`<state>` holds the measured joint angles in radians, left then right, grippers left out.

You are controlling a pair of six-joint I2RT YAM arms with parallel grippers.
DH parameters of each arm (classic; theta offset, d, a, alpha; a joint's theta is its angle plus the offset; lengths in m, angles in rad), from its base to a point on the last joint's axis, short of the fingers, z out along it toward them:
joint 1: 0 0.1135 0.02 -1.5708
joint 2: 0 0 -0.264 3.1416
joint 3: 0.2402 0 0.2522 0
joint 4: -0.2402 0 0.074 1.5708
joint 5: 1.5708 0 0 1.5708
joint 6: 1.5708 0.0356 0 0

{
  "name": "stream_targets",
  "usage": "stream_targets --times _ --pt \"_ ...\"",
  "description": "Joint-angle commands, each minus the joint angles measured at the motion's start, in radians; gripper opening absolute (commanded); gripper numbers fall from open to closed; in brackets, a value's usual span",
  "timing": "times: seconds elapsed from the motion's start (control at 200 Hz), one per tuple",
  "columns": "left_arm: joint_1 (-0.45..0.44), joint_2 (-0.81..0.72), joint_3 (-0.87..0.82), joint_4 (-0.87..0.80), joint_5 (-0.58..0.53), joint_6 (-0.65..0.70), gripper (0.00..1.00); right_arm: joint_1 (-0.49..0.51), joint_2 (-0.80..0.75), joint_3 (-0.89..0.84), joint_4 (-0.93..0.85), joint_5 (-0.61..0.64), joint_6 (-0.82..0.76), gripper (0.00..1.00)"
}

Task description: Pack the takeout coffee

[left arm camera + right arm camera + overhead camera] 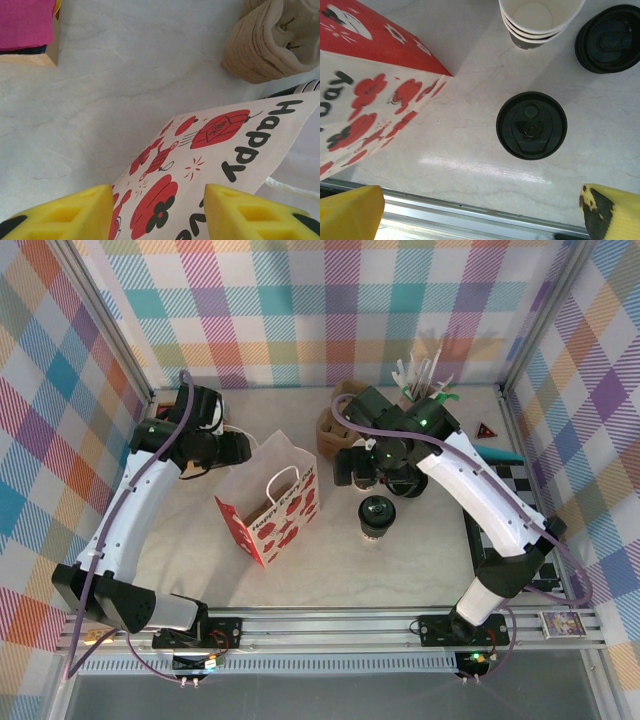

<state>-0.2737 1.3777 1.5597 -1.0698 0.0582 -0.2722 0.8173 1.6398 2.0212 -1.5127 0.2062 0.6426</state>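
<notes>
With fingers spread wide, the right pincer (480,200) hovers over the takeout coffee (531,125) standing just ahead between them, ready to grasp, while the left pincer (157,192), fingers apart, straddles the paper bag (225,140) rim, apparently to steady it.

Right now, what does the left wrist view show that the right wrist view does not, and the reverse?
Left wrist view: a beige pouch and a pink thing on a wooden block. Right wrist view: the lidded takeout coffee, a stack of empty paper cups and a stack of loose black lids. Both: the paper gift bag with red print, on the pale table.
</notes>
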Motion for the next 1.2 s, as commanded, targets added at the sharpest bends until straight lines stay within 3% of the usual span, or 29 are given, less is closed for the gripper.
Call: stream_targets --times 0.0,0.095,0.17,0.305,0.46,0.755,0.99,1.195 --pt "-0.004 -0.008 -0.014 0.011 0.031 0.010 0.47 -0.001 0.003 -0.012 -0.079 0.018 0.032 0.99" --pt "-0.004 -0.023 -0.016 0.001 0.037 0.004 0.48 -0.002 0.014 -0.036 -0.102 0.022 0.047 1.00" --pt "-0.004 -0.041 -0.014 -0.003 0.025 -0.012 0.56 -0.002 0.004 -0.068 -0.087 0.010 0.056 1.00" --pt "-0.002 -0.074 0.002 0.016 0.012 -0.046 0.61 -0.001 -0.026 -0.128 -0.036 -0.011 0.075 1.00" --pt "-0.004 -0.063 0.002 0.032 0.113 -0.027 0.64 -0.001 -0.031 -0.148 -0.025 -0.022 0.077 0.99" --pt "-0.023 -0.063 -0.043 -0.017 0.146 0.017 0.59 -0.012 -0.033 -0.233 -0.042 0.010 0.106 1.00" --pt "-0.065 -0.047 -0.025 -0.055 0.070 0.053 0.59 -0.012 -0.041 -0.289 -0.024 0.022 0.121 1.00" --pt "-0.067 -0.030 -0.041 -0.055 0.013 0.055 0.47 -0.013 -0.071 -0.397 0.025 0.043 0.147 1.00"
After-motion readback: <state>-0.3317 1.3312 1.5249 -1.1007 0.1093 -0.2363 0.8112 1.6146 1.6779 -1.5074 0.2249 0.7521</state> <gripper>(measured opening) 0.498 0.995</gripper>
